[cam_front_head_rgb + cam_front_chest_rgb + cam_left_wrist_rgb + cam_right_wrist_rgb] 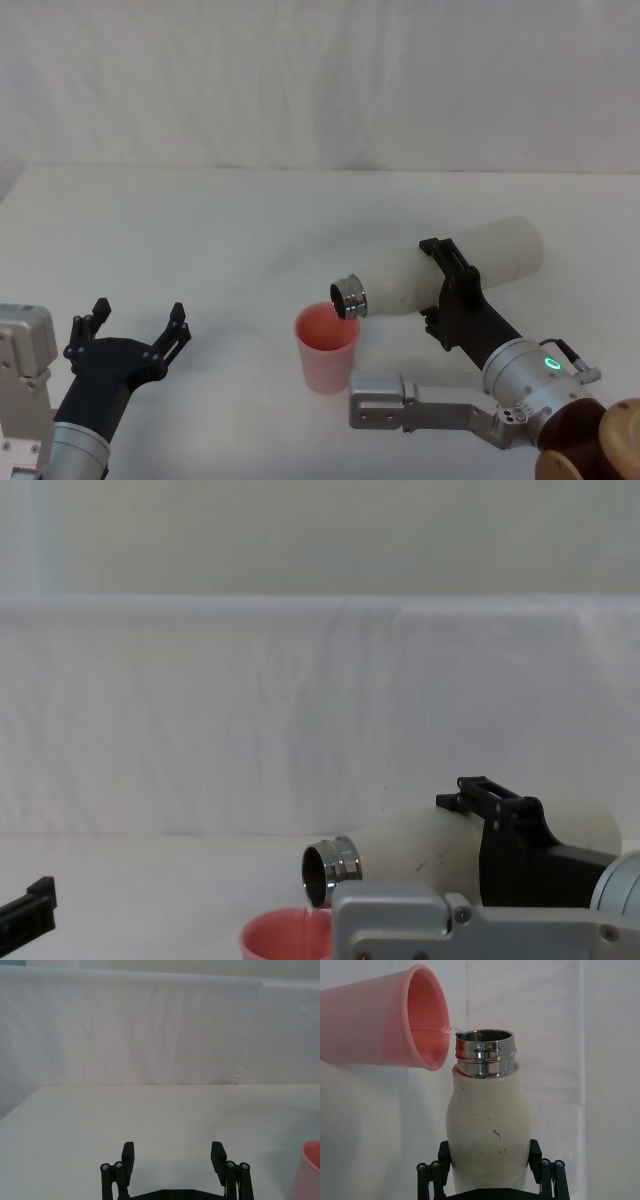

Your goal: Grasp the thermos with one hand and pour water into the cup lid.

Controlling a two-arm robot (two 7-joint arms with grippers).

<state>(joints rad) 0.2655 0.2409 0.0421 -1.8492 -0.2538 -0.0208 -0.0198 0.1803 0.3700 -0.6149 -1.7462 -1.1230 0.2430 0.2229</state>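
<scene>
Closest to you, the right gripper [447,295] is clamped across the body of the thermos [455,268], its black fingers [535,1152] pressed on either side of the wide lower half, and it holds the bottle tipped nearly level with the steel neck [349,298] pointing away from the wrist toward your left. Just beyond that neck, and a little below it, stands the cup lid [327,347], upright on the white table [200,230]; in the right wrist view a thin clear thread of water [451,1030] runs from the steel lip into the pink rim, so the pour looks to be under way. Treat the thermos as rigid and likely weighty with water inside; its matte cream skin should give the pads fair bite, but the weight will shift toward the neck as it tilts, so keep your hold on the broad body and avoid the shiny threads. The cup lid looks light and easy to nudge over, so keep the neck above it without touching the rim. Farther off to the left, the left gripper [135,326] rests low over the table with its fingers spread apart, well clear of the cup lid.
</scene>
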